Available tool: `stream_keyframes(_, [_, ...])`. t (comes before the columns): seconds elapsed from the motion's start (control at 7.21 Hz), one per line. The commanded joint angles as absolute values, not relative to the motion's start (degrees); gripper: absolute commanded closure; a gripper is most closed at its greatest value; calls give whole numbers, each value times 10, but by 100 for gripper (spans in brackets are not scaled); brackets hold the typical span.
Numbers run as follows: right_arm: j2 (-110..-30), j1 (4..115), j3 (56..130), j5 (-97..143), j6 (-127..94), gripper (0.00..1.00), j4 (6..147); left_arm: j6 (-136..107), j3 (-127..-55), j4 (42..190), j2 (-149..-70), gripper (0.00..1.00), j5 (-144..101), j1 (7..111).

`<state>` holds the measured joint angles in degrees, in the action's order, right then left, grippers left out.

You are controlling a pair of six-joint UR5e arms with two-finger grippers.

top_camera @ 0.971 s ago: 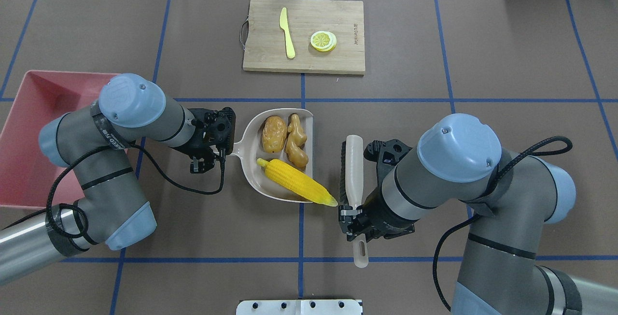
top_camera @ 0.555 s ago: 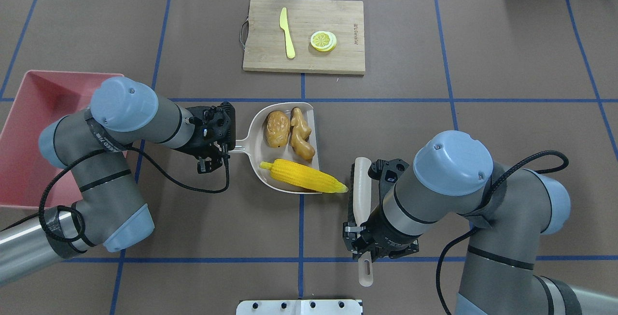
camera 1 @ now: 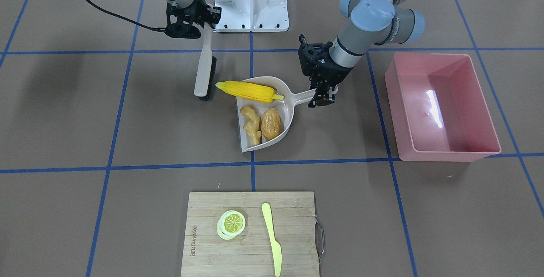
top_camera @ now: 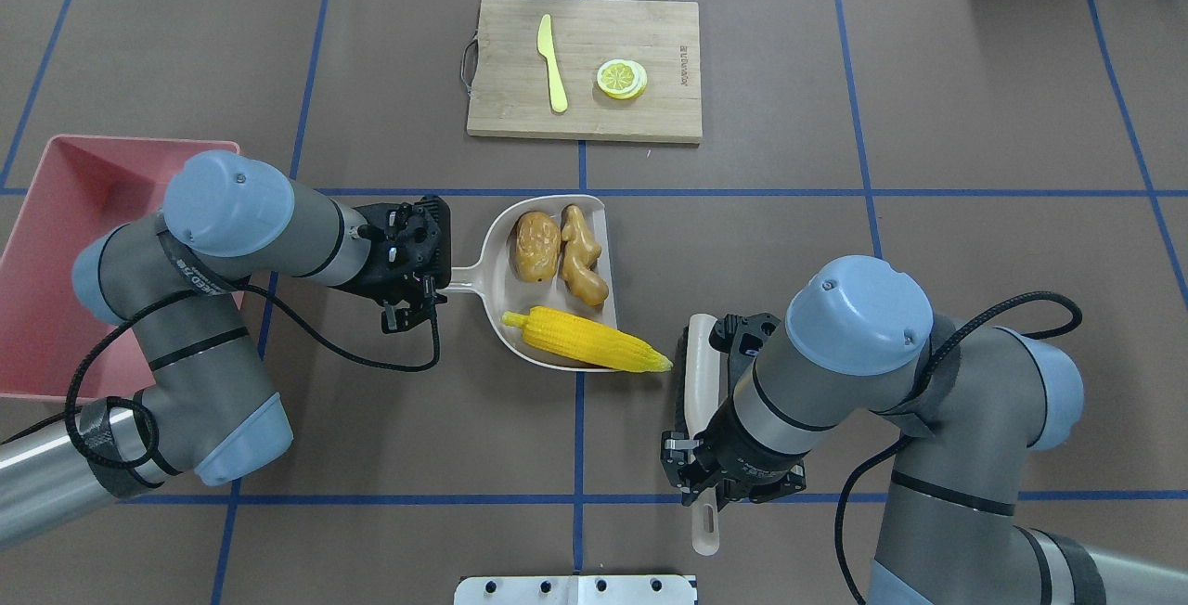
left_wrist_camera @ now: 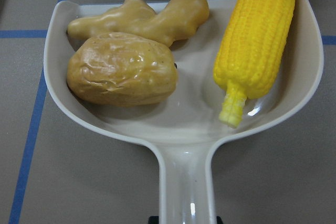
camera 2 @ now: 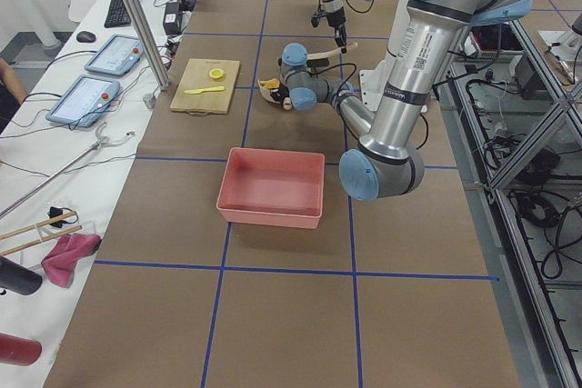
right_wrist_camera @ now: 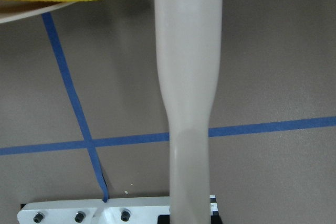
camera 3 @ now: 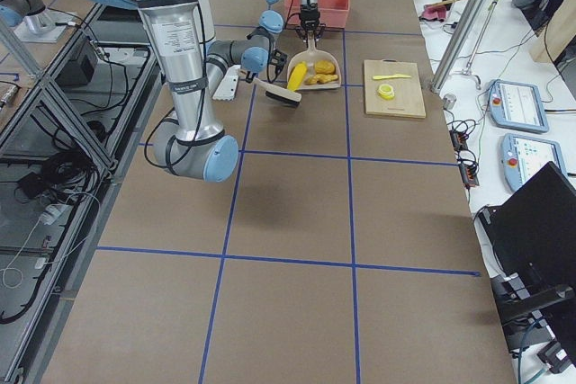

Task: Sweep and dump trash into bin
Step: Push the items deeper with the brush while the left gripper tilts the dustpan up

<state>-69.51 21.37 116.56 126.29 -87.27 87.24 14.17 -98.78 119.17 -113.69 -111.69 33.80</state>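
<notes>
Front-facing: left gripper [camera 1: 319, 96] clenched on the dustpan [camera 1: 300, 96] handle; the pink bin [camera 1: 442, 153] lies at the pan's 3 o'clock, well apart.

Overhead: right gripper [top_camera: 694, 470] grasping the brush [top_camera: 698, 364]; the corn cob [top_camera: 585, 338] overhangs the pan's open lip.

Left wrist: potato [left_wrist_camera: 121, 69] sits deeper, ginger root [left_wrist_camera: 142, 17] right at the open lip. Best lifted tilted handle-down, so nothing rolls out.

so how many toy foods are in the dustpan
3, all in the beige plastic dustpan: yellow corn cob along its robot-side wall, tip overhanging; brown lumpy potato and tan knobbly ginger root side by side beyond.
</notes>
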Motion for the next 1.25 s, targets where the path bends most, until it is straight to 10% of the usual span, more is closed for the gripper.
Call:
stream_keyframes(0.0, [-685,211,1146,1260,-874,100,870,142,-990,1202,-1136,100,-1116,338])
stream_keyframes(1.11, [-600,221,1077,1273,-898,100,872,105,-959,1346,-1107,100,-1108,343])
